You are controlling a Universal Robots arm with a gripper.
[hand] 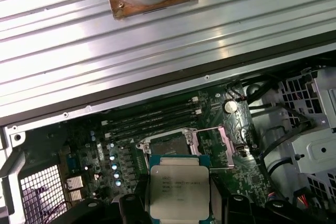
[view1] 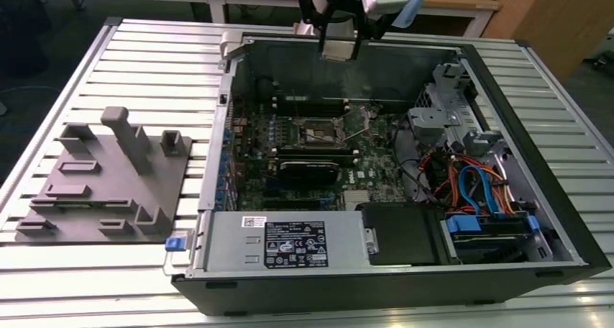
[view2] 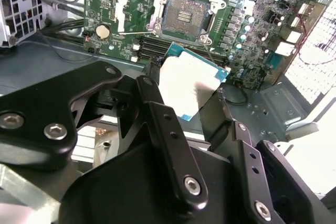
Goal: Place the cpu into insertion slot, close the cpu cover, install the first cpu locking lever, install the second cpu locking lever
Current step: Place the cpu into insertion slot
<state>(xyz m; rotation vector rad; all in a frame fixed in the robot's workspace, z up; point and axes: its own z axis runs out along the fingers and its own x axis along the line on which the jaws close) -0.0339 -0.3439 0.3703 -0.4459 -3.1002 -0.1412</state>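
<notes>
Pincer [hand: 181,205] hangs over the open computer case [view1: 403,288], clamped on the cpu [hand: 178,184] lying flat between its tips, seemingly well above the uncovered insertion slot [view2: 184,18].

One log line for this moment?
gripper: shut on cpu | cpu: aloft, not in insertion slot | cpu cover: open

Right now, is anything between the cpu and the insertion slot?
Nothing visible. The gripper holds the cpu above the case; in the second wrist view the insertion slot lies bare, its cpu cover swung open to one side.
</notes>
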